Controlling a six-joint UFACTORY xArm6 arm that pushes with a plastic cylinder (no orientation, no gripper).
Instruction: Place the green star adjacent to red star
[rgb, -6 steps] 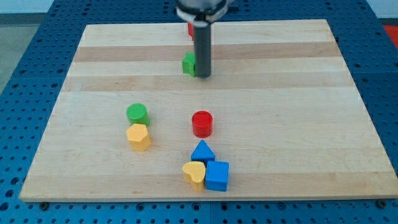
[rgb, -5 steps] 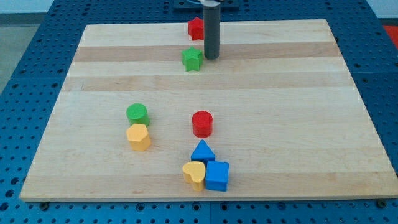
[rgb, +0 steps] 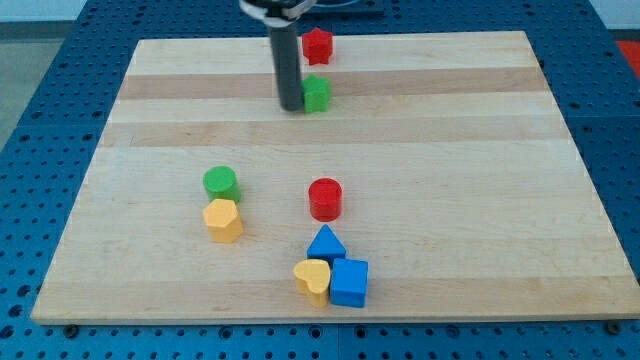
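The green star (rgb: 317, 94) lies near the view's top centre of the wooden board (rgb: 480, 180). The red star (rgb: 317, 45) sits above it by the board's top edge, with a gap between the two. My dark rod comes down from the view's top, and my tip (rgb: 291, 106) rests on the board right at the green star's left side, touching or nearly touching it.
A green cylinder (rgb: 220, 182) and a yellow block (rgb: 223, 220) sit at the left of centre. A red cylinder (rgb: 325, 199) is in the middle. A blue triangle (rgb: 325, 243), a yellow heart (rgb: 312, 279) and a blue cube (rgb: 349, 282) cluster near the bottom.
My tip has moved from the green star's right side over to its left side. The green star has shifted slightly right and up, closer under the red star.
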